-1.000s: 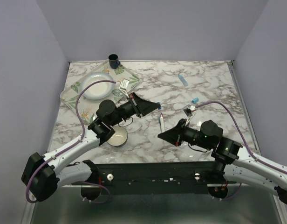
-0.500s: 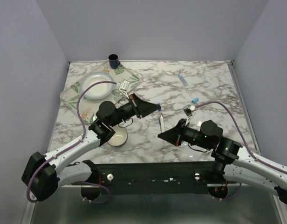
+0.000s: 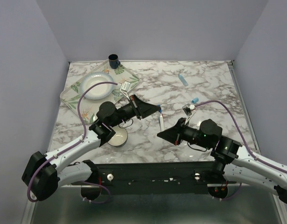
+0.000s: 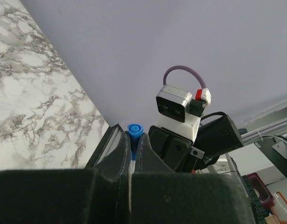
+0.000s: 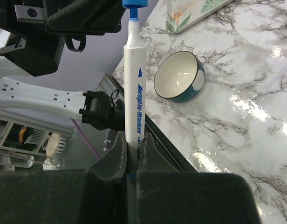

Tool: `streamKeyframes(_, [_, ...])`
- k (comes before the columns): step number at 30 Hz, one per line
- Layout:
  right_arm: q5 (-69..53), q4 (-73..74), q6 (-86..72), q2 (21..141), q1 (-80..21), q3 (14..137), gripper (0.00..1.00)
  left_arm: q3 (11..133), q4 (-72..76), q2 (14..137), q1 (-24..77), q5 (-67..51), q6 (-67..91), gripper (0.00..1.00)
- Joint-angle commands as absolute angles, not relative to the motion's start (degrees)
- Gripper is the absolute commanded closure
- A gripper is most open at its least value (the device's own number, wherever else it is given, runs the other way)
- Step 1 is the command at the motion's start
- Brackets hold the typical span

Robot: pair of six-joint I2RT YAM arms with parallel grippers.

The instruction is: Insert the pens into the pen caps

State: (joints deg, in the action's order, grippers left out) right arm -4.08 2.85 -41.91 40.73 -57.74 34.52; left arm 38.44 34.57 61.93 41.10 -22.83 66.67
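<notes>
Right pincer [image 5: 131, 145] pinching white pen [image 5: 134, 88], tip outward at blue cap [image 4: 134, 129], pinched in left pincer [image 4: 131, 156].

Glossy marble-look table [image 5: 255, 116]; smooth white plastic pen [image 5: 133, 93]; blue plastic cap [image 4: 134, 129]; shiny glazed bowl [image 5: 177, 77].

The desk [image 3: 213, 84] is white marble with grey veins. The pen [image 5: 133, 93] has a white barrel with blue lettering, and the cap [image 4: 134, 129] is bright blue. The left hand [image 3: 158, 108] and right hand [image 3: 160, 134] are black. The bowl [image 5: 178, 74] is cream inside and dark teal outside. The tray [image 3: 74, 88] carries green leaves.
</notes>
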Motion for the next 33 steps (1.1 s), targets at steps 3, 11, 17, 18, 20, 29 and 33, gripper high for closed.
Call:
streamKeyframes(3, [-2.5,2.3,-41.4,41.8,-57.7,36.7,0.99,37.2,36.8,62.0,41.6,-25.7,66.3,1.00])
streamKeyframes(11, [1.1,3.5,-40.3,41.7,-57.7,37.7,0.99,37.6,30.5,60.9,42.9,-24.5,61.8,1.00])
streamKeyframes(17, [5.2,7.6,-38.6,43.3,-57.7,40.1,0.99,39.0,27.0,60.1,43.7,-24.3,59.3,1.00])
streamKeyframes(18, [5.5,7.6,-38.4,43.4,-57.6,40.3,0.99,39.3,25.5,60.0,43.9,-24.1,58.9,1.00])
streamKeyframes(20, [6.3,7.6,-37.6,43.9,-57.7,40.7,0.99,39.7,24.7,60.0,44.1,-23.7,58.2,1.00])
streamKeyframes(29, [7.8,6.8,-28.9,44.7,-57.7,43.0,0.99,43.7,20.2,60.3,45.7,-24.9,55.4,0.90])
streamKeyframes(33, [3.1,5.1,-25.4,44.4,-57.7,43.6,0.99,44.8,19.9,58.7,45.7,-24.8,54.8,0.56])
